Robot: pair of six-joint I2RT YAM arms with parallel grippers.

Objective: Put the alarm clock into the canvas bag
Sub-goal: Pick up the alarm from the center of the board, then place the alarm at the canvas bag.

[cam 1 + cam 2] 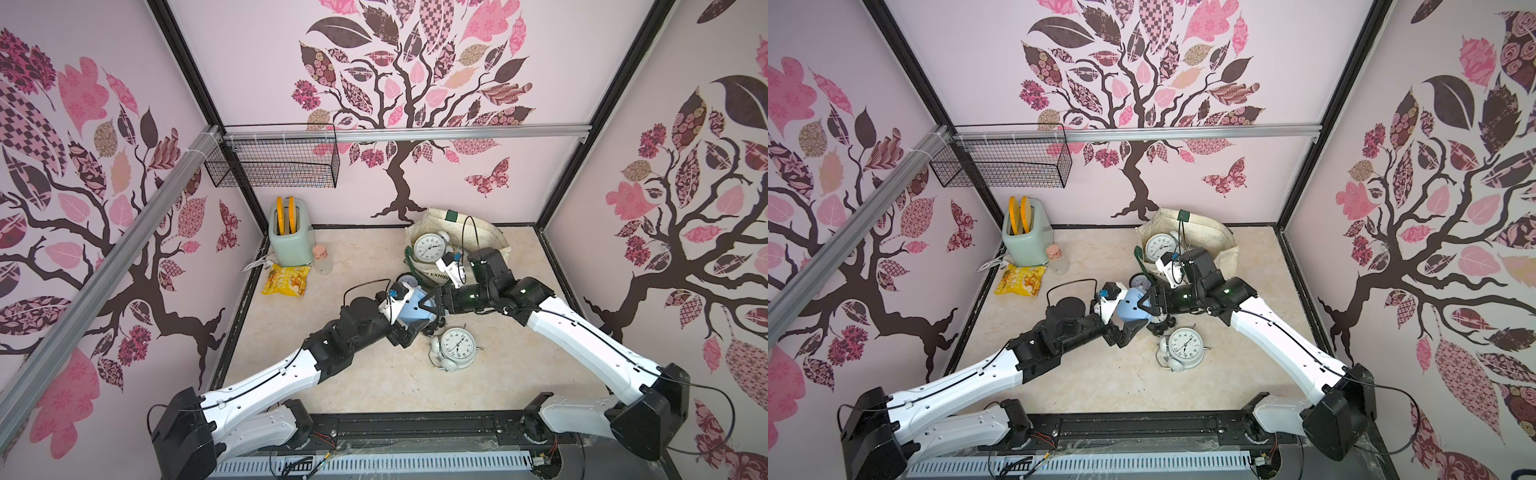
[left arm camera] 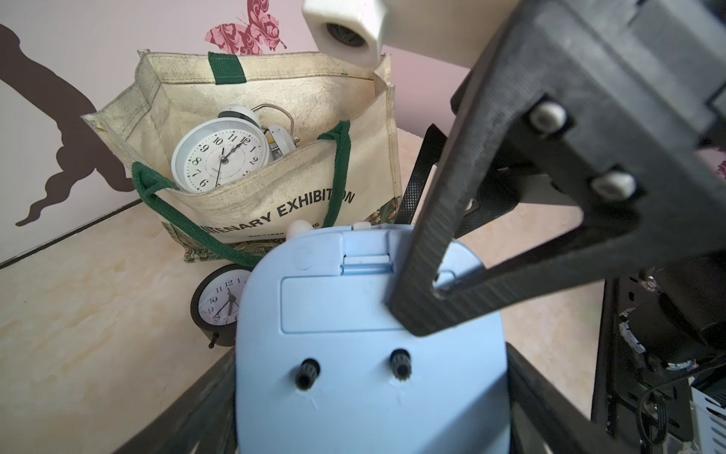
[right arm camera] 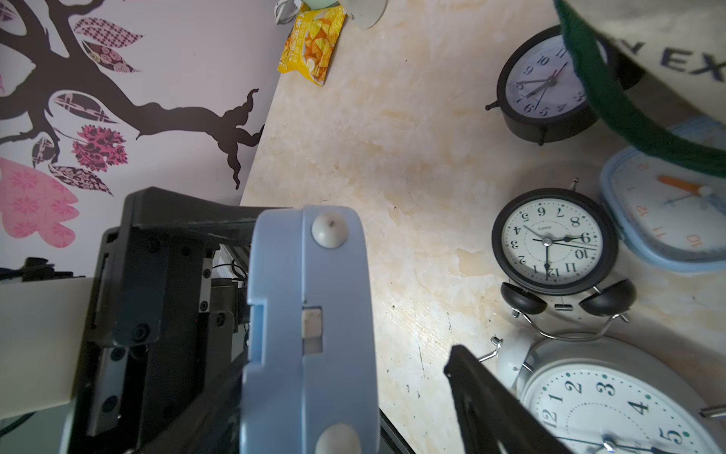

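A light blue alarm clock (image 1: 411, 312) (image 2: 365, 353) hangs above the table with my left gripper (image 1: 405, 316) (image 2: 369, 393) shut on its sides. My right gripper (image 1: 428, 316) (image 3: 341, 373) is open around the same clock (image 3: 310, 334). One of its fingers (image 2: 424, 275) lies on the clock's back, and the other finger (image 3: 471, 377) stands apart from its face. Behind them the cream canvas bag (image 1: 490, 245) (image 2: 275, 196) with green handles stands open, a white alarm clock (image 1: 428, 247) (image 2: 220, 157) inside it.
Below the grippers, on the table, lie a white twin-bell clock (image 1: 457, 347), a black twin-bell clock (image 3: 550, 239), a small black clock (image 2: 220, 302) and another blue clock (image 3: 668, 220). At the back left are a toaster (image 1: 289, 237), a jar (image 1: 322, 259) and a yellow snack packet (image 1: 286, 280).
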